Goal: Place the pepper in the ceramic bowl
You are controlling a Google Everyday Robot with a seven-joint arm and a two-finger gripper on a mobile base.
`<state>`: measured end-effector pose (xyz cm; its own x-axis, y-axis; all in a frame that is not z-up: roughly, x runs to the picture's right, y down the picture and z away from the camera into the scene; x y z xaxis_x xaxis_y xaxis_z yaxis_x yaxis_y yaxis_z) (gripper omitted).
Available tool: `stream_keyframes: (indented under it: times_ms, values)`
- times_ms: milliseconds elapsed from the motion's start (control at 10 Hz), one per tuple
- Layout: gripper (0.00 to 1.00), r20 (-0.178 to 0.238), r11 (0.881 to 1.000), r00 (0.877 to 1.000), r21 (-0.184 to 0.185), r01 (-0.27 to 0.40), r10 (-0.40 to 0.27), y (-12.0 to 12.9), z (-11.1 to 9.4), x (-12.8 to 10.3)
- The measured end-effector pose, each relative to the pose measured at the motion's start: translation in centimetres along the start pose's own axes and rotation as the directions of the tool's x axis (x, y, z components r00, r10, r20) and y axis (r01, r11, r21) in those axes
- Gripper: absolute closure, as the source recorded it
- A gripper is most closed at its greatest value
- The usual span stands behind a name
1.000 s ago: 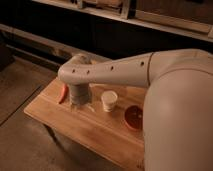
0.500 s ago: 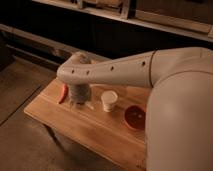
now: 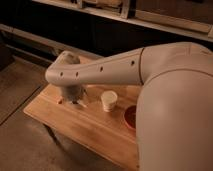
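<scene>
One tool (image 3: 74,102), part open, hangs over the bench (image 3: 85,129). One pepper (image 3: 60,100) lies at its 9 o'clock, one cup (image 3: 108,100) at 3, one ceramic bowl (image 3: 128,118) at 4.

A table (image 3: 75,127) fills the lower middle of the frame. The robot arm (image 3: 105,70) reaches from the right side across to the left, above the table. The gripper (image 3: 74,101) hangs down at the arm's left end, over the left part of the table. A bit of the pepper (image 3: 59,101) peeks out just left of the gripper. The paper cup (image 3: 109,100) stands on the table, right of the gripper and apart from it. The ceramic bowl (image 3: 130,117) sits lower right of the cup, half hidden behind the arm. Shelves (image 3: 150,20) run along the top, behind the table.
</scene>
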<state>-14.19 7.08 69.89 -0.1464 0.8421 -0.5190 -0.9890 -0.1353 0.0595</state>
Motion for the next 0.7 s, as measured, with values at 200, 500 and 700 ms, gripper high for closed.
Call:
stream_keyframes:
  times_ms: [200, 500, 700]
  values:
    - [0.35, -0.001, 1.0, 1.0, 0.006, -0.001, 0.001, 0.07, 0.19, -0.15]
    - [0.35, -0.002, 1.0, 1.0, 0.006, -0.002, 0.002, 0.09, 0.19, -0.13]
    - [0.35, -0.002, 1.0, 1.0, 0.006, -0.002, 0.002, 0.09, 0.21, -0.13]
